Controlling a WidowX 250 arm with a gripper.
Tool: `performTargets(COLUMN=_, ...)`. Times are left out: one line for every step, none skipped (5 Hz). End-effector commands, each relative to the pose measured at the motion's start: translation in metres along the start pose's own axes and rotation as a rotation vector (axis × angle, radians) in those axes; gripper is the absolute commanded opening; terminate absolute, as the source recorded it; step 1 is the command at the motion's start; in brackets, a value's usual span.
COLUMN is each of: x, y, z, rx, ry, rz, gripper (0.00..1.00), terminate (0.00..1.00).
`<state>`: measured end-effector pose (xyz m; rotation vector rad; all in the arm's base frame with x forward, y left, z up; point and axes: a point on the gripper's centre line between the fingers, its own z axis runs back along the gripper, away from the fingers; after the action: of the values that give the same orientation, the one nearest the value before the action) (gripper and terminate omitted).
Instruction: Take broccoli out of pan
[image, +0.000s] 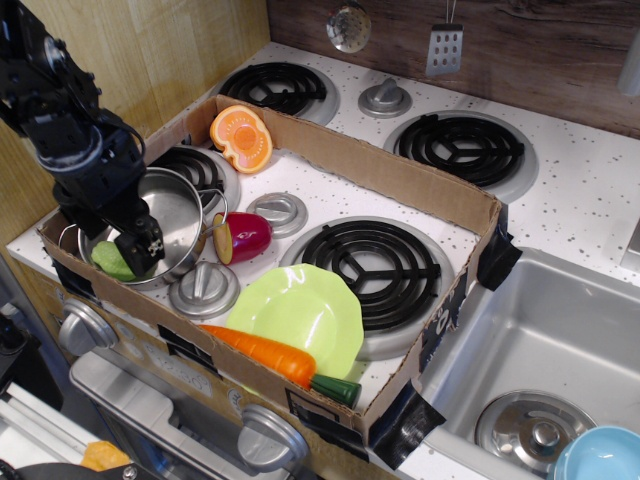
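Note:
The steel pan (175, 205) stands on the front-left burner inside the cardboard box. The pale-green broccoli (110, 260) lies at the pan's front-left side, partly hidden behind my gripper. My black gripper (135, 250) has come down into the pan right over the broccoli, its fingers (146, 245) at the broccoli's right side. The jaws are open, not closed on it.
A cardboard box wall (150, 325) rings the stove top. Nearby are a purple vegetable (240, 236), two grey stove knobs (203, 288), a lime-green plate (298, 313), a carrot (270, 357) and an orange half (241, 137). A sink (540, 340) is at right.

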<state>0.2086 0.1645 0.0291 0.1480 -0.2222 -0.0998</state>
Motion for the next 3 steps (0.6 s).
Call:
performTargets(x=0.0239, y=0.0128, z=-0.0078, rx=0.004, ry=-0.056, rz=-0.025, gripper=1.00, terminate=0.00)
performTargets(x=0.0220, y=0.0103, z=-0.0132, rx=-0.020, ry=-0.060, rz=-0.019, gripper=1.00, terminate=0.00)
performTargets(x=0.0172, y=0.0066, z=-0.0111, rx=-0.015, ry=-0.061, rz=-0.006, gripper=1.00, terminate=0.00)
